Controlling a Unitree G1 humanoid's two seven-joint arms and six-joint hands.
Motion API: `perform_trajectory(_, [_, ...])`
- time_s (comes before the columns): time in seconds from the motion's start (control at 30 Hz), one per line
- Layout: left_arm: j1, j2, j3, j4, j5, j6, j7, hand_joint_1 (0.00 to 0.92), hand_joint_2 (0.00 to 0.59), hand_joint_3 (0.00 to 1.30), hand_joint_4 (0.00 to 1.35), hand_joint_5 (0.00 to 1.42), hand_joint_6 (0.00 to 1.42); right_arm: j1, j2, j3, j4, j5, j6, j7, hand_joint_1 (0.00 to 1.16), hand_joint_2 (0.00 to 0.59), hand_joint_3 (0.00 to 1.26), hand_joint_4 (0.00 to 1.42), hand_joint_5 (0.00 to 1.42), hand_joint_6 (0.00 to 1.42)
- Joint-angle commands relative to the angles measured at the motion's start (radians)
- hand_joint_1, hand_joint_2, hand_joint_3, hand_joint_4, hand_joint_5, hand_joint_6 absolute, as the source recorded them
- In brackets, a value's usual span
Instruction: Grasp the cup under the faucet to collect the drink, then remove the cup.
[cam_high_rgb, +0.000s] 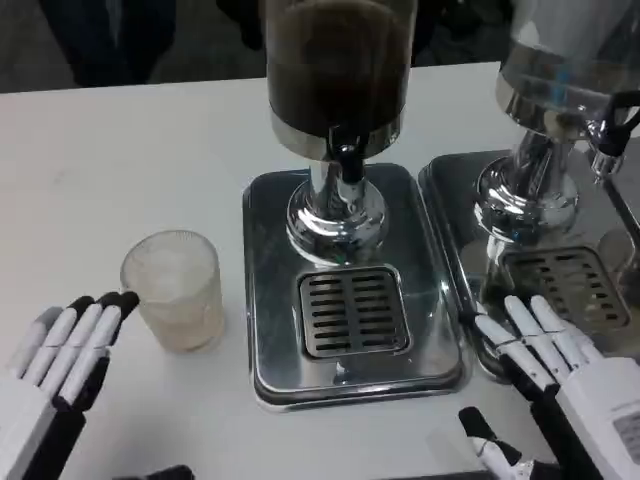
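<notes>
One cup (175, 290), two dispensers (338, 120), two hands (60, 355).

The white table (120, 160) bears a frosted cup (175, 290) beside two steel dispenser trays (265, 300).
</notes>
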Motion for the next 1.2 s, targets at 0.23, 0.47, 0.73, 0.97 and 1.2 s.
perform_trajectory(0.23, [-0.256, -0.031, 0.008, 0.295, -0.175, -0.091, -0.009, 0.056, 0.001, 0.0, 0.0, 0.0, 0.0, 0.008, 0.033, 0.015, -0.054, 0.016, 0.023, 0.022, 0.34, 0.461, 0.17, 0.06, 0.0, 0.17])
perform_trajectory(0.47, [-0.488, -0.067, -0.052, 0.566, -0.239, -0.121, -0.099, 0.137, 0.0, 0.0, 0.0, 0.03, 0.06, -0.009, 0.042, 0.01, -0.064, 0.025, 0.025, 0.032, 0.34, 0.461, 0.2, 0.13, 0.04, 0.18])
perform_trajectory(0.73, [-0.671, -0.088, -0.126, 0.779, -0.242, -0.156, -0.152, 0.184, 0.0, 0.0, 0.0, 0.12, 0.13, -0.028, 0.057, 0.019, -0.063, 0.024, 0.034, 0.029, 0.34, 0.461, 0.25, 0.17, 0.08, 0.2])
perform_trajectory(0.97, [-0.757, -0.112, -0.156, 0.889, -0.264, -0.166, -0.202, 0.219, 0.005, 0.0, 0.0, 0.19, 0.19, -0.021, 0.071, 0.024, -0.084, 0.016, 0.043, 0.026, 0.34, 0.461, 0.26, 0.18, 0.1, 0.2])
perform_trajectory(1.2, [-0.811, -0.127, -0.175, 0.945, -0.289, -0.162, -0.248, 0.236, 0.006, 0.0, 0.0, 0.22, 0.22, -0.02, 0.075, 0.028, -0.094, 0.015, 0.047, 0.029, 0.34, 0.461, 0.27, 0.2, 0.1, 0.2])
